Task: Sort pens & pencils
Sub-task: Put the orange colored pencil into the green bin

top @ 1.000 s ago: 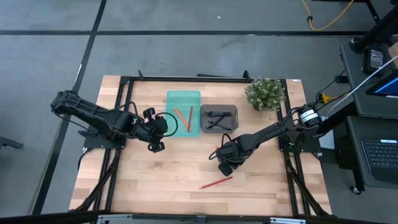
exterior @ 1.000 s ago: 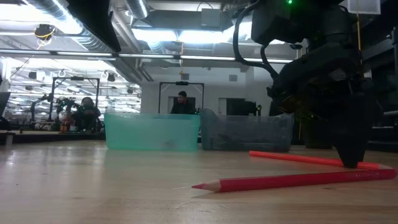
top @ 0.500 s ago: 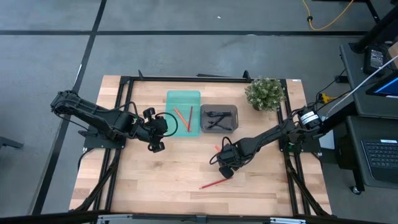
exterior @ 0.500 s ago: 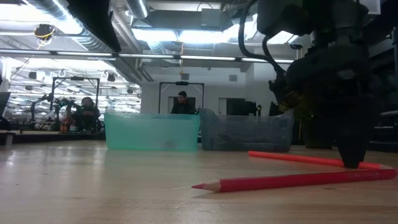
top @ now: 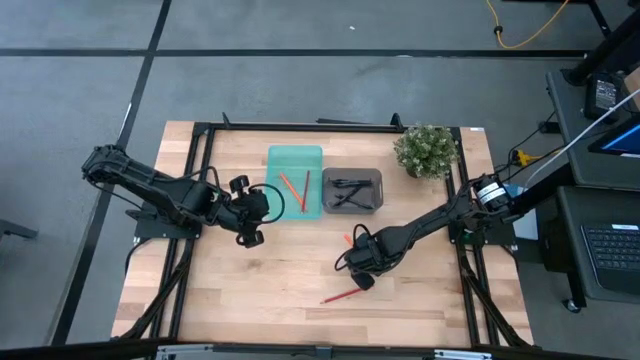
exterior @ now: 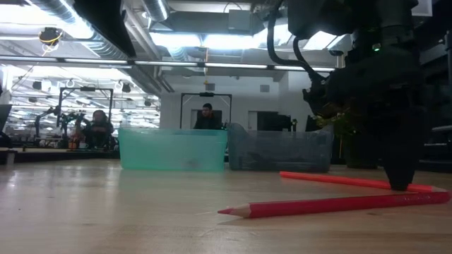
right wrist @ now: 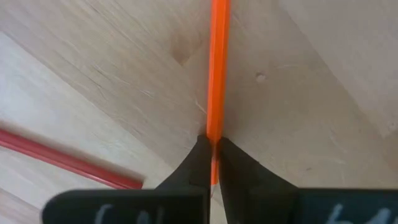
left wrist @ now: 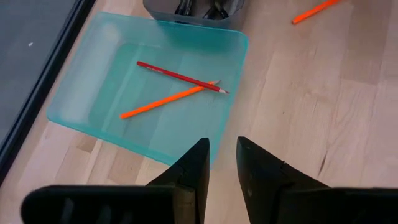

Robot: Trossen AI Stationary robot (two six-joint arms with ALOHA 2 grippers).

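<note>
Orange pencil (right wrist: 217, 68) pinched btwn right gripper (right wrist: 212, 163) jaws, left gripper (left wrist: 219, 163) narrowly open nr teal tray (left wrist: 93, 93), wood table (top: 250, 290), lab bkgd

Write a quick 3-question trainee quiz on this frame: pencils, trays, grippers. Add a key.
1. True or false: the right gripper is shut on the orange pencil.
2. How many sticks lie in the teal tray?
A) none B) two C) four
3. Fill in: the red pencil lies on the ____, outside both trays.

Key:
1. True. The right wrist view shows the fingers pinching its end.
2. B. One red stick and one orange stick, crossed.
3. Table. It lies near the front edge, beside the right gripper. The left gripper hangs open by the teal tray.
</note>
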